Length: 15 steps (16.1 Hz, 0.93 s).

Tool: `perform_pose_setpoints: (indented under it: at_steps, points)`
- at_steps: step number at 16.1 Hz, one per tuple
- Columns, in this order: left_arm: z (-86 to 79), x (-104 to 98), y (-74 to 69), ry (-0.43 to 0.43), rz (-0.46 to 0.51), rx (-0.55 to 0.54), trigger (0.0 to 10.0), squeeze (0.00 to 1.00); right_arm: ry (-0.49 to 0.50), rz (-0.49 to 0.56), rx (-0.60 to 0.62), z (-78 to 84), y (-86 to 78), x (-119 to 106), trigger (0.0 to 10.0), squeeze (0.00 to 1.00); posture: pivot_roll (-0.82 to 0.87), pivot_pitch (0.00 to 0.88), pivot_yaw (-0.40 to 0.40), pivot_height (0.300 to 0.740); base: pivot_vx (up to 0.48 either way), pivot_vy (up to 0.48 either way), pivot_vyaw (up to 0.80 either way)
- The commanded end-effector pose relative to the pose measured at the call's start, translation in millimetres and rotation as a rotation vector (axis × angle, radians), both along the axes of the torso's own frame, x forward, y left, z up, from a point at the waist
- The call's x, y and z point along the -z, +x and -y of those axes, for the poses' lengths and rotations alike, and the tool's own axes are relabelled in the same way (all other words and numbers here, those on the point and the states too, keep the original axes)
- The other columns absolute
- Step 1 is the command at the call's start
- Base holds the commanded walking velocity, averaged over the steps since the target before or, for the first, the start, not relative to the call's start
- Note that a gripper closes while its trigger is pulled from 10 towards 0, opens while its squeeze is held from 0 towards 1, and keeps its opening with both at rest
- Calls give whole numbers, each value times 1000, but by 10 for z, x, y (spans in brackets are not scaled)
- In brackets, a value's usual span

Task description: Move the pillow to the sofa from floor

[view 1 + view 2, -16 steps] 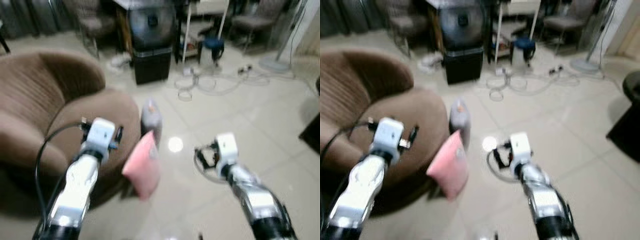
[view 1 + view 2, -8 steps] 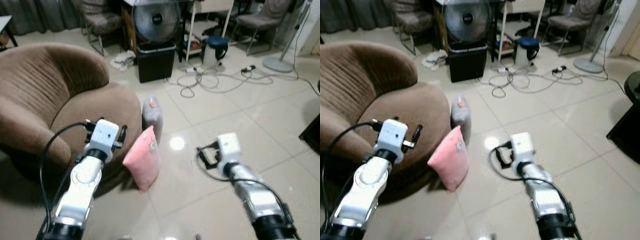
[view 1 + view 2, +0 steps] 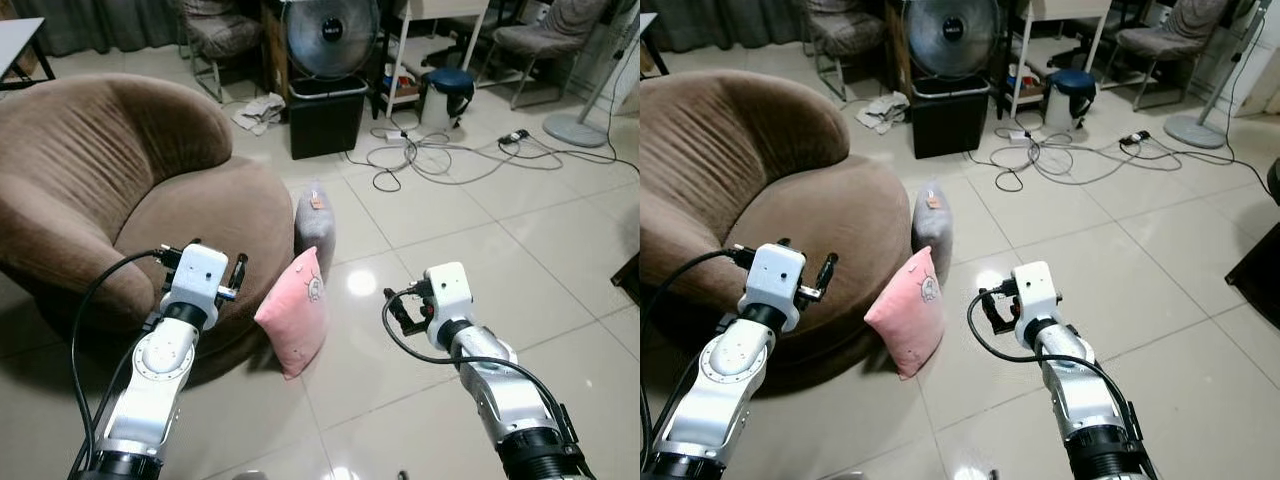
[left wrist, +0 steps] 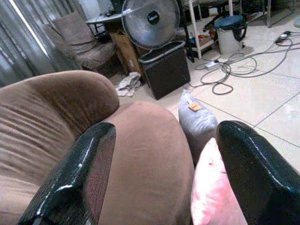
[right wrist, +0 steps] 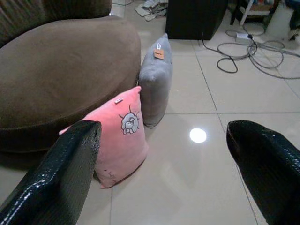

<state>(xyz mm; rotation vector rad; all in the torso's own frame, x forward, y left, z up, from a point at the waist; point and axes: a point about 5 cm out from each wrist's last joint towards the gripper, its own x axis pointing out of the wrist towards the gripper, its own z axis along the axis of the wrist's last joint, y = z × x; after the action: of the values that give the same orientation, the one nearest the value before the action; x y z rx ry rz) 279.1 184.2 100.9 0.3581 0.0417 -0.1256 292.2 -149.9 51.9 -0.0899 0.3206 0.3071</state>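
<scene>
I see the pink pillow (image 3: 297,325) standing on the tiled floor (image 3: 480,230), leaning against the brown sofa (image 3: 130,190), a grey pillow (image 3: 314,222) just behind it. My left gripper (image 4: 159,154) and right gripper (image 5: 164,154) hover before it, both jaws released, grasping nothing.

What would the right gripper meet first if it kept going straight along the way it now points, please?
Most likely bare floor tile. The right gripper, fingers open, aims down between the pink pillow and the light glare. Depth is unclear; the pillow sits slightly off that line.
</scene>
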Motion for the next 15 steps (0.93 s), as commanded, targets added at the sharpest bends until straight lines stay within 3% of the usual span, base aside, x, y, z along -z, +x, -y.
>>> perform_pose_setpoints:
  at_steps: [1,4,10,15]
  points:
    - [1,27,-19,-2,-7,13,10000,0,-22,15,-15,-4,24,-24,10000,0,100,0,-11,740,0,0,0]
    - [-13,79,-42,15,-34,32,10000,0,-35,31,-47,-29,19,-25,10000,0,100,0,-11,740,0,0,0]
    - [-19,91,-38,22,-45,42,10000,0,-42,34,-50,-26,20,-22,10000,0,99,0,-13,740,0,0,597]
    - [-14,88,-32,21,-46,49,10000,0,-27,23,-21,-3,38,-11,10000,0,100,0,-15,740,268,0,101]
